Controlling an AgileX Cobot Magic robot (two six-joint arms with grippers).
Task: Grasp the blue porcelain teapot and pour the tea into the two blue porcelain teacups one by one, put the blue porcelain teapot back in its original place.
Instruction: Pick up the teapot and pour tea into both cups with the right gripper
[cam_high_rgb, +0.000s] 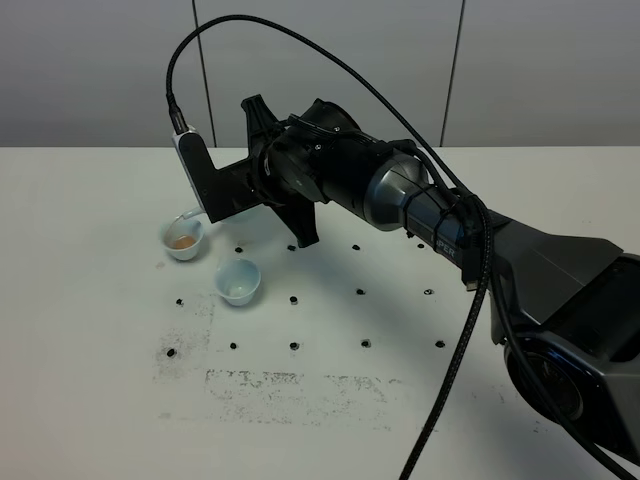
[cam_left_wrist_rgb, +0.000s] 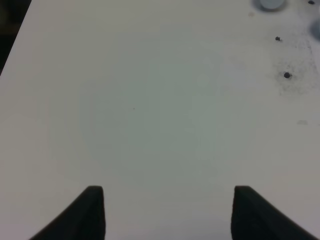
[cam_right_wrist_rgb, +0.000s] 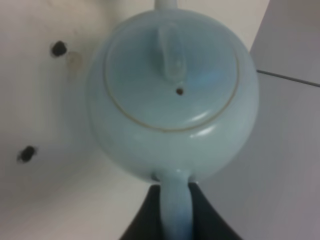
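1. Blue porcelain teapot (cam_high_rgb: 190, 212): glossy curved spout tipped over far teacup (cam_high_rgb: 183, 239) holding amber tea (cam_high_rgb: 182, 241); near teacup (cam_high_rgb: 238, 281) beside it.
2. Left gripper (cam_left_wrist_rgb: 168, 192): dark wedge fingers apart, empty.
3. Right gripper (cam_right_wrist_rgb: 175, 215) clamped on loop handle; round pale-blue body, knobbed lid.

Right pincer (cam_right_wrist_rgb: 169, 202) tight, left pincer (cam_left_wrist_rgb: 169, 200) agape

pale blue teapot (cam_right_wrist_rgb: 172, 125), amber tea (cam_high_rgb: 182, 240)
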